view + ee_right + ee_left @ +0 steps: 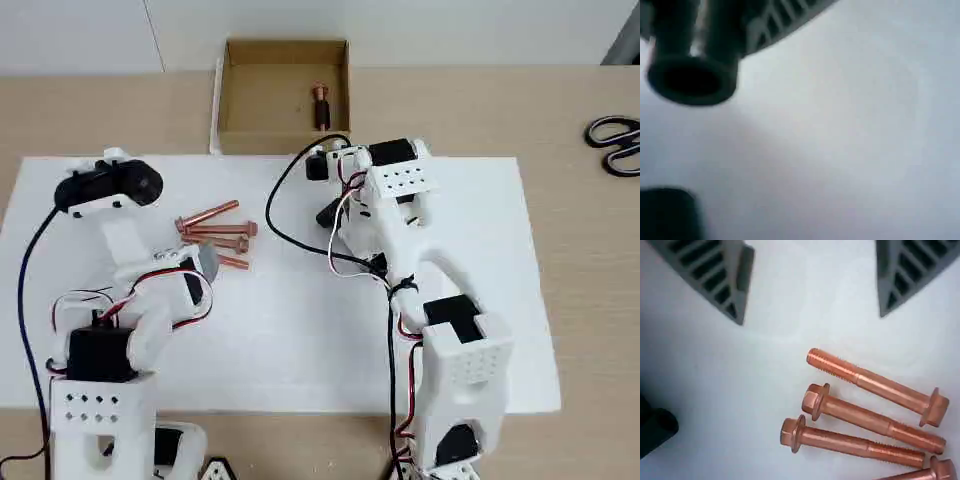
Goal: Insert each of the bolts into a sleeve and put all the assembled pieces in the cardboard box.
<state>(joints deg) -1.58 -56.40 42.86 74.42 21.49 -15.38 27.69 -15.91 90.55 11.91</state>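
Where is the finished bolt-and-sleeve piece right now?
In the high view, the assembled piece lies inside the cardboard box, toward its right side, just beyond the far edge of the white mat.

The left arm (125, 235) at lower left and the right arm (400, 182) right of centre had white shells with perforated panels, black motor blocks and loose red, white and black cables; the left tool (810, 312) had dark grey ribbed wedge fingers (715, 275).
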